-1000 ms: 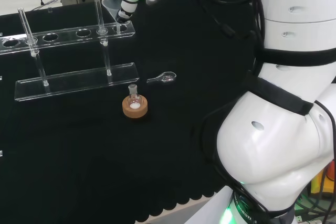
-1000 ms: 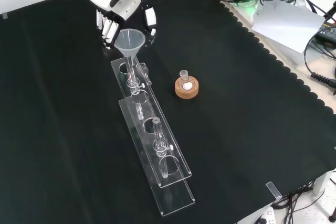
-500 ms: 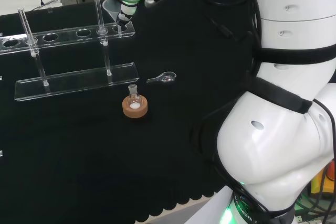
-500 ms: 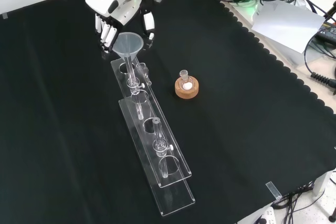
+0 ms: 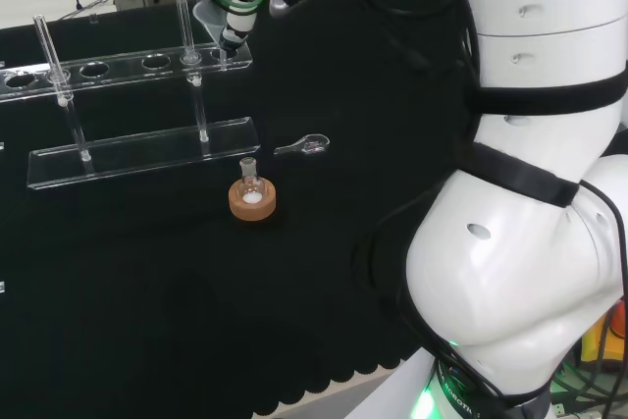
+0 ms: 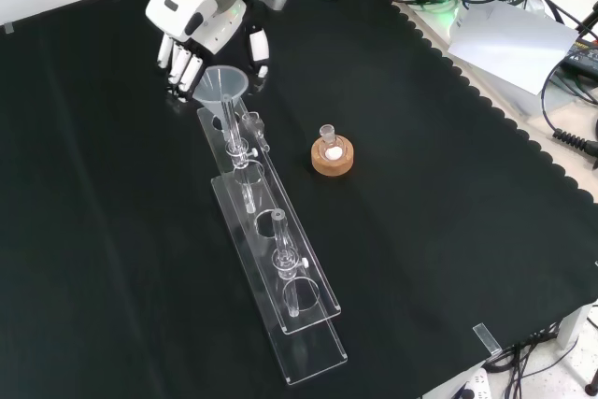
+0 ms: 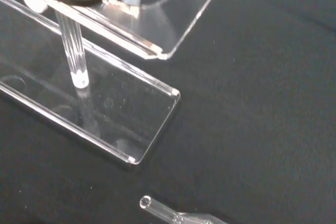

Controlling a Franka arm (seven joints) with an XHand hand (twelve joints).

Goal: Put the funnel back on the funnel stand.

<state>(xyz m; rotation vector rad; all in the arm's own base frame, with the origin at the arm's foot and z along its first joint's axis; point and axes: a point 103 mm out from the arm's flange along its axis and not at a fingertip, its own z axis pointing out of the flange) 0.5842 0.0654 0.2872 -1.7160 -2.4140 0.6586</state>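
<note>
The funnel (image 6: 220, 87) is not yet settled in the end hole of the clear funnel stand (image 6: 271, 249) (the end nearest the hand). The hand (image 6: 201, 25) is just behind it, fingers straight and just letting it go.
</note>
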